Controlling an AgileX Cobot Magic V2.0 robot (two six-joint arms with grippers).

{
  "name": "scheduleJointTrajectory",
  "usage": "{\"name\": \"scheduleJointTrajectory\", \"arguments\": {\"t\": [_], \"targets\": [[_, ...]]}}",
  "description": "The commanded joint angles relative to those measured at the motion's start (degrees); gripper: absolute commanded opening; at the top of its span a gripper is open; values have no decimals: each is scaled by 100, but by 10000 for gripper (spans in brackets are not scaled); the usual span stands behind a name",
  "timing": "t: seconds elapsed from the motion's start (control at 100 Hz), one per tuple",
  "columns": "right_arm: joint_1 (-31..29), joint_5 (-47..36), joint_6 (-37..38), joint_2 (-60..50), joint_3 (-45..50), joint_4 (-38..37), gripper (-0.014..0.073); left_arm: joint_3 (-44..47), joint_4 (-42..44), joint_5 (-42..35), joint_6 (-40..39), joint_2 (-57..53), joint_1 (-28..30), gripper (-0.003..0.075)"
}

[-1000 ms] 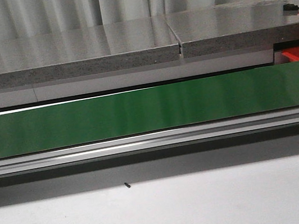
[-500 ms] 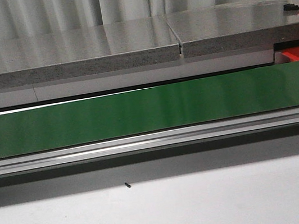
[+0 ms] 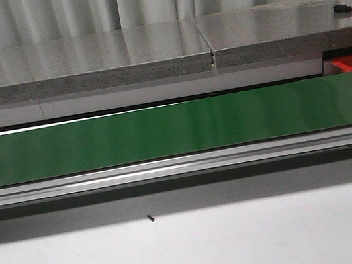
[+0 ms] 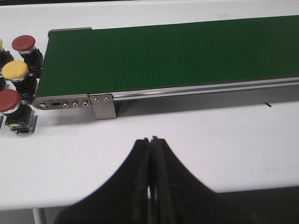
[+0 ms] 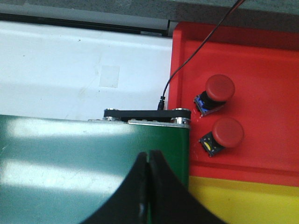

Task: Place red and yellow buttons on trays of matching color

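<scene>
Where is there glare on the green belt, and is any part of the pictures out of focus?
Front view: soft sheen along the belt. Right wrist view: bright patches on it, and the shut right gripper looks blurred. Left wrist view: belt evenly lit; the left gripper is dark.

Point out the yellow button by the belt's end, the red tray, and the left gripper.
yellow button [image 4: 15,70]: left wrist view, on its cap.
red tray [image 5: 266,56]: right wrist view, on bare floor.
left gripper [image 4: 150,142]: left wrist view, between the shut fingertips.
</scene>
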Motion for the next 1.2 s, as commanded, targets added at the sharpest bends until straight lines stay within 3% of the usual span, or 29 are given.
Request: {"name": "scheduleJointTrajectory", "arguments": {"t": [0.0,0.18,0.35,0.57,1.19], "targets": [[9,-717,-101,-627,332,89,-92,-145,-97,-353,-10,65,-44,-20],[24,-887,-101,-1328,1130,153,-92,-145,-97,-353,-10,65,-44,-20],[446,-1439,-101,-1940,1851,208,-92,-145,-97,-353,-10,65,-44,-20],[783,-1427,-96,-2609,2479,234,-92,-145,-97,-353,-10,65,-44,-20],[802,-1264,-96,-4611,3982,580,-92,-167,-144,-369,-203,223,-44,-20]]}}
